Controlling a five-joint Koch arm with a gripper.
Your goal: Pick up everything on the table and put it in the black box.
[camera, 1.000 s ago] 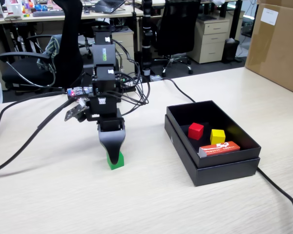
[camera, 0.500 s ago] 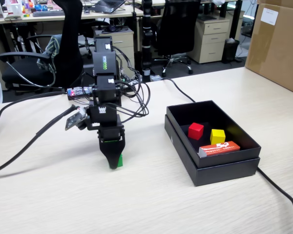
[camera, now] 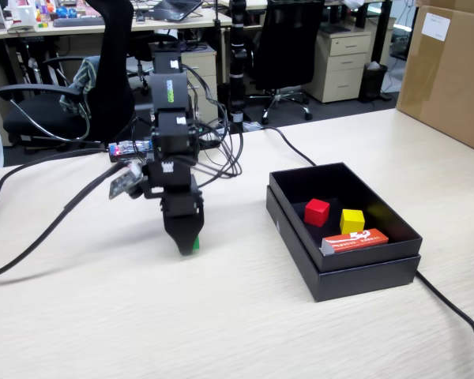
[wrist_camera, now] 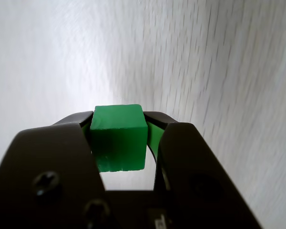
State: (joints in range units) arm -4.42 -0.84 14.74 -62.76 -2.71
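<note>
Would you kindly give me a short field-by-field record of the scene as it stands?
gripper: shut on the green cube, a jaw on each side
cube position: at the gripper tip over the table, left of the black box in the fixed view; contact with the table cannot be told
box contents: red cube, yellow cube, flat orange packet
background: brown cardboard carton at right

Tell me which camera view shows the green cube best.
The wrist view: the green cube fills the middle of the picture, held between the two jaws, with its top and front faces plain. The fixed view shows only a green sliver behind the jaws.
</note>
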